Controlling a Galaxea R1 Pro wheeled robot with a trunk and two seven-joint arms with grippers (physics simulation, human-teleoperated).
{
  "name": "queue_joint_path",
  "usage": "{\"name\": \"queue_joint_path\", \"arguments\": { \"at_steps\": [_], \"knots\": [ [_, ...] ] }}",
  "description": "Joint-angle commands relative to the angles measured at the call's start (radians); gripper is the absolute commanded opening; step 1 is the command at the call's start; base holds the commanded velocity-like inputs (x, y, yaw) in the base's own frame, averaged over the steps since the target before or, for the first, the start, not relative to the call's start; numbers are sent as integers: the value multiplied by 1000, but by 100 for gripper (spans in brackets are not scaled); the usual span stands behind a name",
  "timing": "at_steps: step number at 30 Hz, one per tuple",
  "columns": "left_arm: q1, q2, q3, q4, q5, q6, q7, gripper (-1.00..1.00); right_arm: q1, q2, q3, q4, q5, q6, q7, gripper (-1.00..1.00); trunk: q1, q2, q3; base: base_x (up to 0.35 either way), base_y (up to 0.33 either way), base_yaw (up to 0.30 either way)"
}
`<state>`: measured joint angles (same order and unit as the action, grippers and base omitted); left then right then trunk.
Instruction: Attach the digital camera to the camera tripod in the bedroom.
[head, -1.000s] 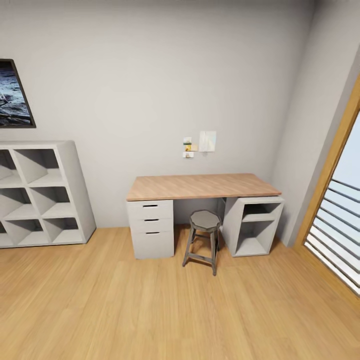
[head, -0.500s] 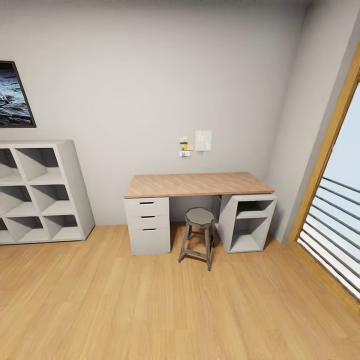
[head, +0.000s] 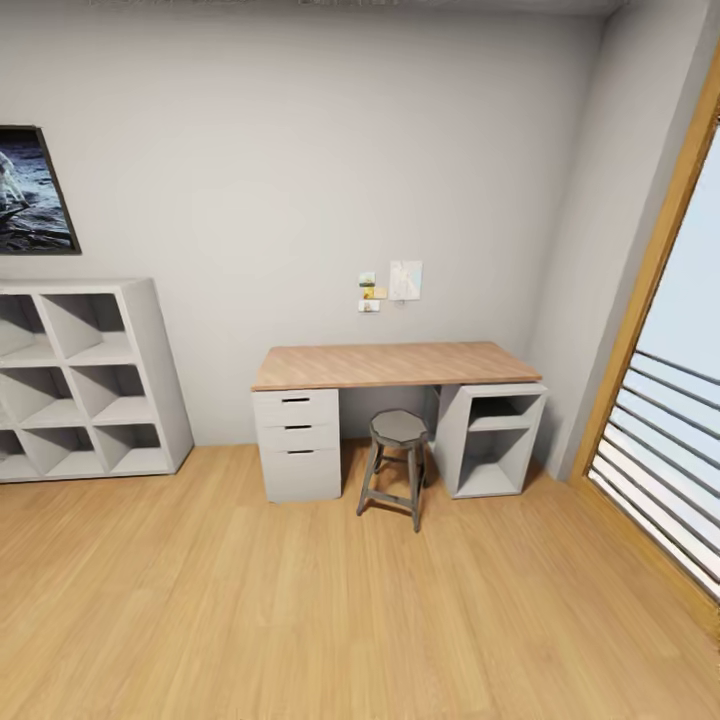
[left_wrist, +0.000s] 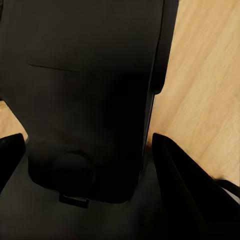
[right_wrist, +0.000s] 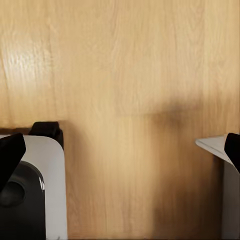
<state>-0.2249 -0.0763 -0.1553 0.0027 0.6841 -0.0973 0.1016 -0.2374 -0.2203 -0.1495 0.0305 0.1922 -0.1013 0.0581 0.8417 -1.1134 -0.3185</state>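
The camera tripod is out of view. I face a bedroom with pale grey walls and a light wood plank floor (head: 300, 600). My left gripper (left_wrist: 85, 145) is holding the black digital camera between its fingers (left_wrist: 185, 190). My right gripper (right_wrist: 124, 145) is open, with only bare floor between its fingertips (right_wrist: 10, 152).
A wooden-topped desk (head: 390, 365) with white drawers stands against the far wall, a grey stool (head: 398, 428) in front of it. White cube shelving (head: 140, 370) is at the left under a black-framed poster (head: 35, 190). A wood-framed opening with railing (head: 660, 440) is at the right.
The whole head view has shifted: the desk and stool look smaller and farther, so the camera has moved. Nothing in the room has moved.
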Motion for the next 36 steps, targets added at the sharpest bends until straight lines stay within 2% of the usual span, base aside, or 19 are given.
{"name": "queue_joint_path", "arguments": {
  "at_steps": [1,7,12,36],
  "knots": [
    [-1,0,-9,0,5,-2,2,-100,-1,0,-9,3,9,-6,3,100,-1,-1,-1,-339,0,0],
    [-1,0,-9,0,5,-1,3,-100,-2,1,-9,3,9,-6,2,100,-1,-1,-1,-342,0,18],
    [-1,0,-9,0,5,1,3,-100,-1,1,-8,3,9,-6,2,100,-1,-1,-1,-250,0,218],
    [-1,0,-9,0,5,2,-1,-100,-1,-1,-8,3,10,-6,2,100,-1,-1,-1,-8,0,274]
  ]
}}
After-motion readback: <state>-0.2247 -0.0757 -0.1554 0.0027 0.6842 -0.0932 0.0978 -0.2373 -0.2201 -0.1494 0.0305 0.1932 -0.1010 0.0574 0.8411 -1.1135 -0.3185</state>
